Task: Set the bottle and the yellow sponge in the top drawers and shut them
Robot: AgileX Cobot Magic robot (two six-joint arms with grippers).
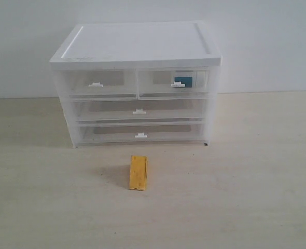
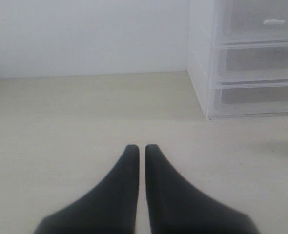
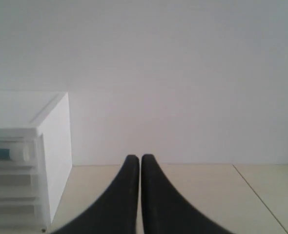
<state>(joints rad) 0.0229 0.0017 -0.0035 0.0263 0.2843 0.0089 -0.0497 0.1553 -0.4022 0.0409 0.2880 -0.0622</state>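
Tabletop (image 1: pixel 256 197) pale, perhaps woodgrain, white wall (image 1: pixel 267 46) behind, yellow sponge (image 1: pixel 138 173) before cabinet (image 1: pixel 137 44)

The exterior camera faces the cabinet (image 1: pixel 137 44) head-on from the near side, slightly above the table (image 1: pixel 256 181), at middling range. The left wrist camera sits low, near-left of the cabinet, and looks far and rightward. It shares the left top drawer (image 1: pixel 98 83) with the exterior view. The right wrist camera, right of the cabinet, aims higher at the far wall (image 3: pixel 183 73) and shares the right top drawer (image 1: pixel 166 82).
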